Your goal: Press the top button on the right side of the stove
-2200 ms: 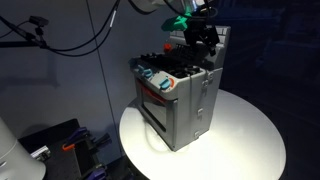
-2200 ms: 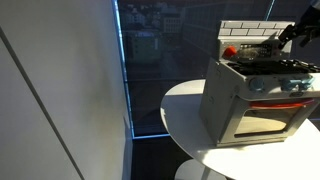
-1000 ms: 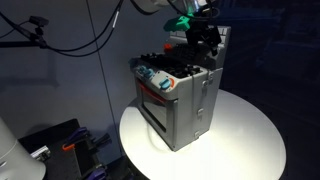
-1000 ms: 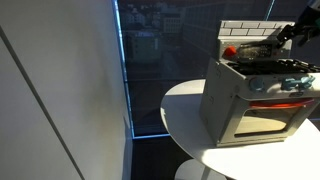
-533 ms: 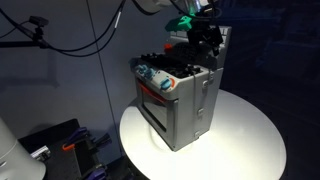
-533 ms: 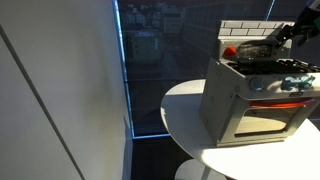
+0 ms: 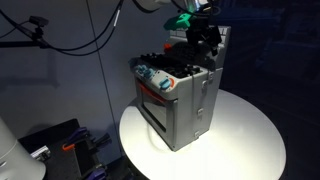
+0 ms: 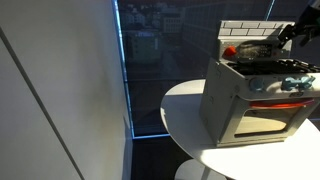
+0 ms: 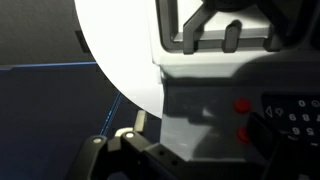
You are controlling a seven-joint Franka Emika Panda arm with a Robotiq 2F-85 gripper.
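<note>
- The stove [image 7: 185,105] stands in the middle of the round white table [image 7: 250,140]. Both exterior views show it.
- Your gripper [image 7: 205,38] hangs over the back corner of the stove top, close to the burners [image 9: 232,35]. I can't see it touching any button.
- Jaws: honestly can't tell whether they're apart or together. The exterior views are too dark and small, and the wrist view only shows dark gripper bits along its bottom edge.
- The wrist view shows two red spots on the grey face. The upper red button [image 9: 242,105] and the lower red button [image 9: 242,133] sit just beside the dark control panel [image 9: 295,112].
- Biggest risk I see is pressing the wrong one. They're close together, and that view may be flipped (so "upper" on screen may not be the top one on the stove). Check against an exterior view before you commit.
- Second risk: the stove looks light and just stands loose on the table. Push too hard and it probably slides or tips instead of the button going in.
- Third: on the way down from there, a finger could snag on the burner grate.
</note>
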